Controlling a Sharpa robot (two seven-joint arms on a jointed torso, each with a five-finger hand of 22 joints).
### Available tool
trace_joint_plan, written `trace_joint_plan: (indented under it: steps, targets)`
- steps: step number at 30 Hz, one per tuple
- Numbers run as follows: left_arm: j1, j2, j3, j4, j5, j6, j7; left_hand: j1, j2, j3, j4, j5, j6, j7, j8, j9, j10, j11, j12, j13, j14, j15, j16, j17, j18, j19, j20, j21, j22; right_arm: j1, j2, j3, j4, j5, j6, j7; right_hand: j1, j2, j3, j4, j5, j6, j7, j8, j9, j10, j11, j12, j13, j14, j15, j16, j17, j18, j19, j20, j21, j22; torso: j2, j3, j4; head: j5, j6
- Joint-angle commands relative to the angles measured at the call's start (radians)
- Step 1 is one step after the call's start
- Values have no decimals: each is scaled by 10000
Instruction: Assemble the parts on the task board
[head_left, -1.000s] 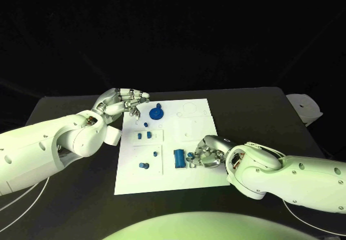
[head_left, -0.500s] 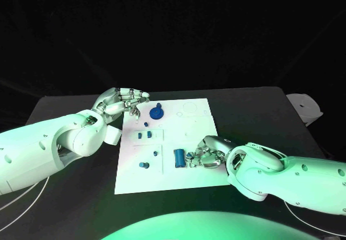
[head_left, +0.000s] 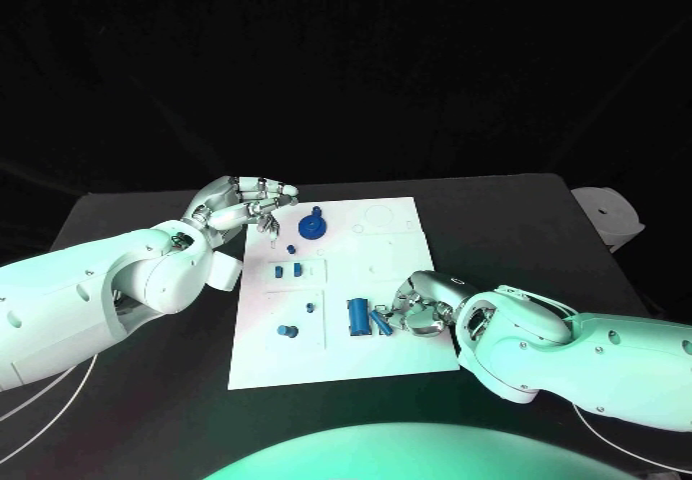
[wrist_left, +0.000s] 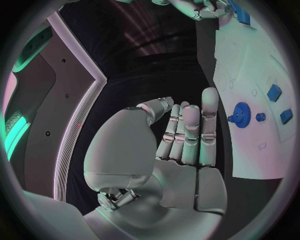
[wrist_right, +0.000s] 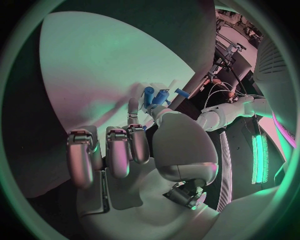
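The black worktop (head_left: 144, 215) carries the white board (head_left: 339, 290) in its middle, with the blue parts spread over it. The largest part, a round gear (head_left: 313, 227), sits toward the far end of the board. A blue cylinder (head_left: 358, 315) lies near the board's middle, and a smaller blue peg (head_left: 381, 321) leans just beside it. 2 small blocks (head_left: 287, 269) and a stud (head_left: 287, 329) lie on the board's left side.

The right hand (head_left: 415, 308) is raised over the board, its fingertips (head_left: 392, 312) at the peg; whether they pinch it or only touch it I cannot tell. The left hand (head_left: 242, 205) hovers at the board's far left corner, fingers loosely curled and apart, holding nothing.

The step in hand looks like seating the peg. To do it well, the right hand should get a firm pinch high on the peg, stand it upright, and avoid nudging the cylinder touching-close beside it. Press straight down only once it lines up with its hole.
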Motion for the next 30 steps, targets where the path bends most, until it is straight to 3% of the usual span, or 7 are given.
trace_joint_plan:
  steps: [1, 11, 21, 30]
  targets:
    - [4, 10, 6, 28, -23, 148, 48, -10, -47, 45, 13, 37, -65, 28, 35, 14, -79, 4, 47, -9, -20, 38, 37, -16, 161, 12, 71, -54, -16, -11, 0, -1, -40, -317, 281, -37, 518, -56, 310, -154, -584, 4, -82, 69, 16, 536, -70, 62, 1932, 974, -89, 44, 2309, -143, 1063, -85, 44, 2634, 3, -3, 9, -26, -6]
    - [5, 5, 6, 30, -30, 153, 25, -10, -47, 45, 13, 37, -65, 28, 35, 14, -79, 4, 47, -9, -20, 38, 37, -16, 161, 12, 71, -54, -16, -11, 41, -2, -137, -516, 684, -61, 936, -560, 627, -329, -1292, -5, -75, 89, 6, 537, -65, 54, 1945, 974, -84, 44, 2311, -143, 1063, -81, 44, 2634, 7, -8, 8, -32, -25]
    - [5, -2, 6, 28, -35, 149, 20, -10, -47, 45, 13, 37, -65, 28, 35, 14, -79, 4, 47, -9, -20, 38, 37, -16, 161, 12, 71, -54, -16, -11, 14, -2, -149, -588, 491, -64, 853, -472, 717, -184, -1320, 24, -69, 95, -6, 541, -58, 57, 1951, 977, -78, 50, 2326, -143, 1063, -77, 44, 2634, 3, 2, 11, -17, -28]
    - [5, 0, 6, 21, -36, 152, 22, -10, -47, 45, 13, 37, -65, 28, 35, 14, -79, 4, 47, -9, -20, 38, 37, -16, 161, 12, 71, -54, -16, -12, -99, 0, 31, -591, -132, 38, 738, -467, 781, -23, -1120, 21, -53, 99, -12, 545, -48, 57, 1956, 978, -73, 51, 2328, -143, 1063, -75, 44, 2634, 3, 10, -8, -7, -10]
